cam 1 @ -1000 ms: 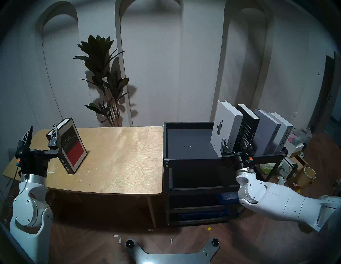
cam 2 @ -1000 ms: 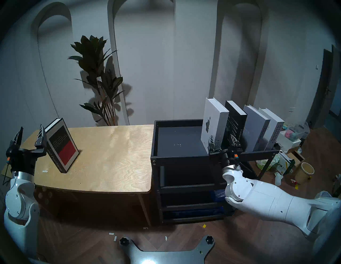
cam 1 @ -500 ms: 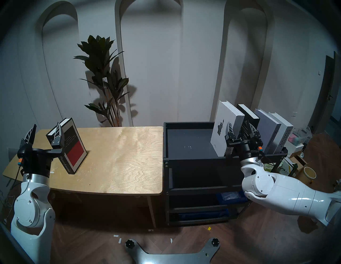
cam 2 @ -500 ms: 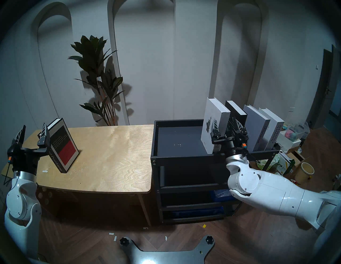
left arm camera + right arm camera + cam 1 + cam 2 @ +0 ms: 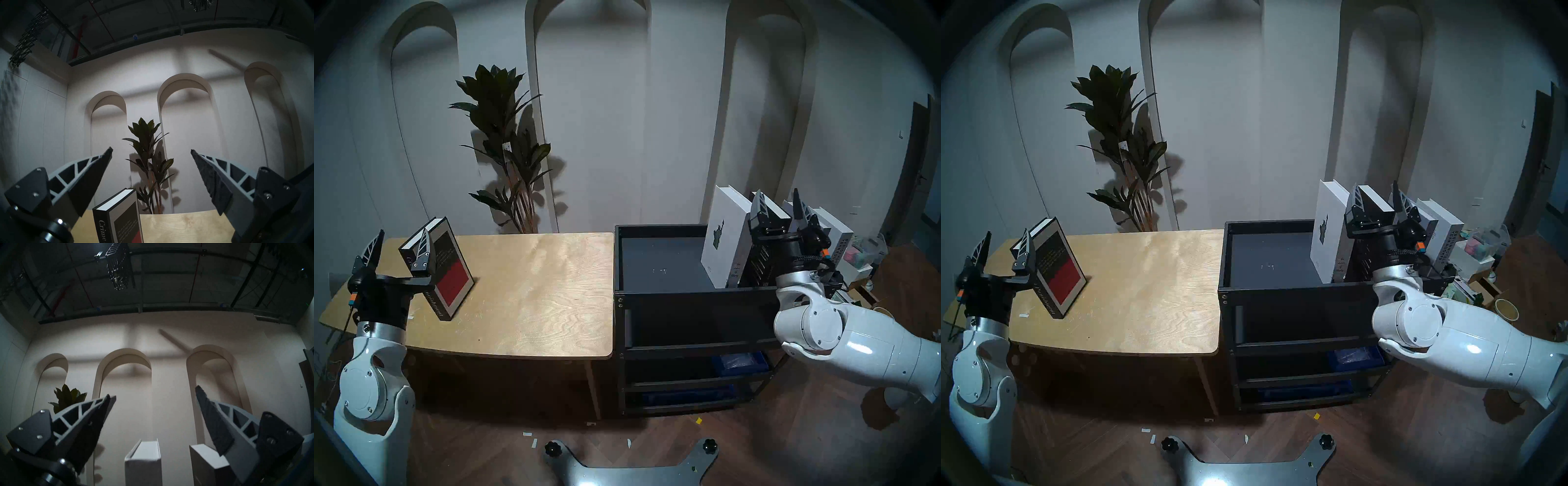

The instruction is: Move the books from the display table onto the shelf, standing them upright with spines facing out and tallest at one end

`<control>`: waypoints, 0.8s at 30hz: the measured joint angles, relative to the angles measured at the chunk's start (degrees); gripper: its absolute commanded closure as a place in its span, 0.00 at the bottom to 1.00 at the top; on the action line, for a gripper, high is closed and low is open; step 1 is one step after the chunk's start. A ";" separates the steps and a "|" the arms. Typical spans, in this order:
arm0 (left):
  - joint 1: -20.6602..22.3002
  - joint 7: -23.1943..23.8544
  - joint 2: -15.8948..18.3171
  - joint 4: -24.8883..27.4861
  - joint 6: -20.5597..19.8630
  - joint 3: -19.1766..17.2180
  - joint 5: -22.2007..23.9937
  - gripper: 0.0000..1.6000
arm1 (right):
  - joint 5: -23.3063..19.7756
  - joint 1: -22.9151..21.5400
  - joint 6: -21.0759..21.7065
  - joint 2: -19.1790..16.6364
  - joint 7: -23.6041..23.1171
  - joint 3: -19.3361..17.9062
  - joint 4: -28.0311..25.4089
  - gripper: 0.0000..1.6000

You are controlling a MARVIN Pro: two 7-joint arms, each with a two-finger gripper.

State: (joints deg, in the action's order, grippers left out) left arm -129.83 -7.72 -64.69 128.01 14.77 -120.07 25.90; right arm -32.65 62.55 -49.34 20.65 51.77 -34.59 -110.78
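Observation:
The black "Crime and Punishment" book point(image 5: 449, 268) stands upright on the light wooden display table point(image 5: 534, 288). It also shows low in the left wrist view point(image 5: 119, 220). My left gripper point(image 5: 403, 234) is open and empty, just left of and in front of that book. On the top tier of the black shelf point(image 5: 687, 295) stand the white Statue of Liberty book point(image 5: 724, 237), the black "Fashion" book point(image 5: 758, 268), the grey book point(image 5: 787, 205), mostly hidden, and the white "Design Hotels Yearbook" point(image 5: 838, 244). My right gripper point(image 5: 777, 195) is open and empty, fingers up, in front of the book tops.
A tall potted plant point(image 5: 504, 135) stands behind the table. Boxes and clutter point(image 5: 863, 251) lie on the floor right of the shelf. Blue bins point(image 5: 738, 363) sit on its lower tiers. My base plate point(image 5: 629, 471) is at the bottom.
My right gripper has risen from the shelf's front rim to the height of the book tops and shifted right. My left gripper has edged right toward the black book.

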 measured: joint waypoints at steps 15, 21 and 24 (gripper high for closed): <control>-0.22 4.67 3.71 -14.35 -0.02 -5.36 -0.41 0.00 | 4.88 7.99 -5.14 -8.02 -1.92 7.23 -13.47 0.00; 1.15 5.95 5.38 -17.55 -0.01 -5.64 -0.46 0.00 | 5.79 11.77 -5.28 -9.92 -2.24 12.40 -16.81 0.00; 2.36 6.89 6.55 -19.16 -0.01 -5.23 0.01 0.00 | 6.14 14.11 -5.31 -10.82 -2.26 15.67 -17.71 0.00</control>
State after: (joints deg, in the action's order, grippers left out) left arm -127.47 -0.83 -58.14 108.85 14.77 -125.30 25.91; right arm -26.52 76.67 -54.65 9.82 49.51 -18.92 -128.49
